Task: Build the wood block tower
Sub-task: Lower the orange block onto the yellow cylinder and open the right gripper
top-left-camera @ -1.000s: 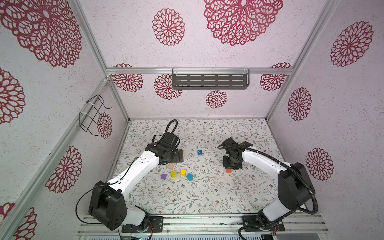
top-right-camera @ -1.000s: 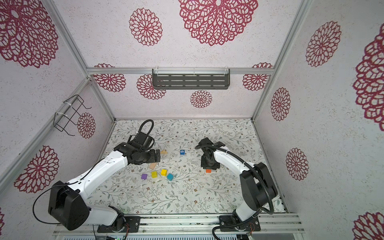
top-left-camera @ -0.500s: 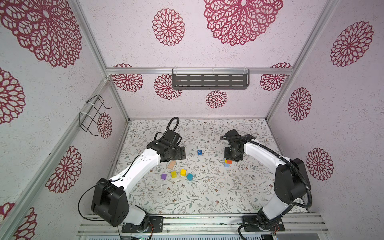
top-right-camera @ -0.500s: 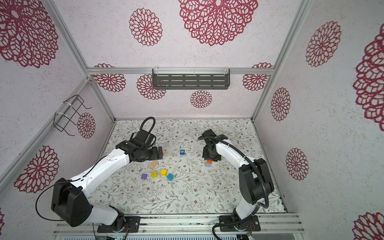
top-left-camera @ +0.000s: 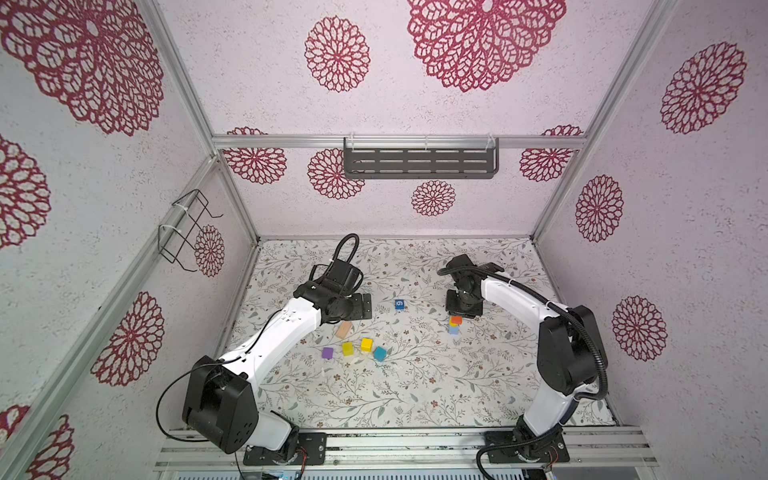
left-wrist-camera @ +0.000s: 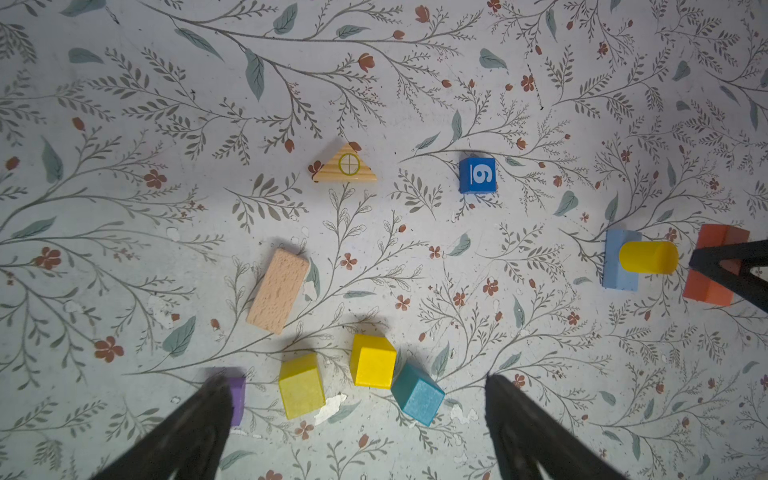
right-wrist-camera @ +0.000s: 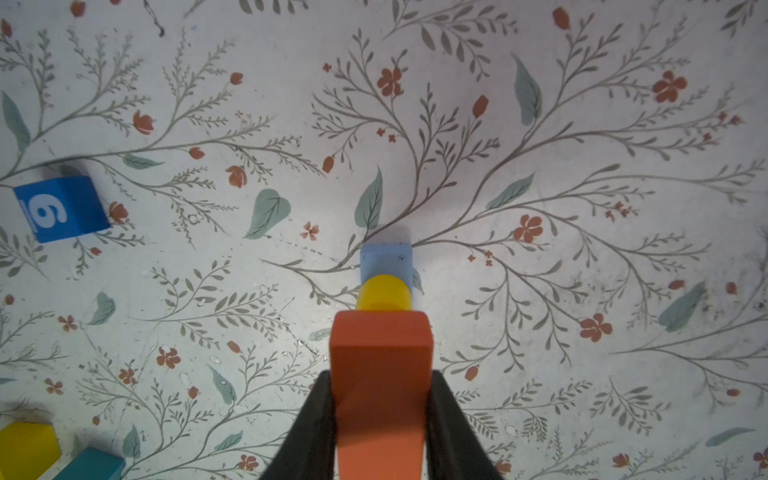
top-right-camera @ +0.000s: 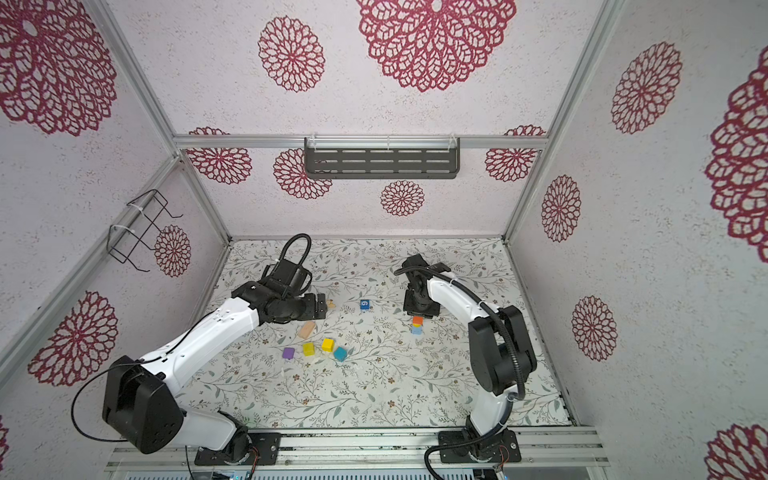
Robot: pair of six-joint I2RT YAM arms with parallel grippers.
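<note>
The wood block tower is a light blue block (top-left-camera: 454, 331) with a yellow cylinder (left-wrist-camera: 648, 257) standing on it. My right gripper (right-wrist-camera: 380, 374) is shut on an orange block (right-wrist-camera: 381, 374) and holds it just over the cylinder; a thin gap shows in the left wrist view. My left gripper (left-wrist-camera: 357, 382) hangs open and empty, high above the loose blocks. Below it lie a purple block (top-left-camera: 327, 353), two yellow cubes (top-left-camera: 348, 348) (top-left-camera: 366, 344), a teal cube (top-left-camera: 380, 353) and a tan slab (top-left-camera: 345, 330). The blue cube marked "6" (top-left-camera: 399, 304) sits between the arms.
A wooden triangle block (left-wrist-camera: 345, 166) lies on the floral mat beside the left gripper. A dark slotted shelf (top-left-camera: 419, 163) hangs on the back wall and a wire basket (top-left-camera: 187, 228) on the left wall. Walls close in three sides.
My right gripper has carried the orange block toward the back, over the light blue block and yellow cylinder. The left arm has hardly moved.
</note>
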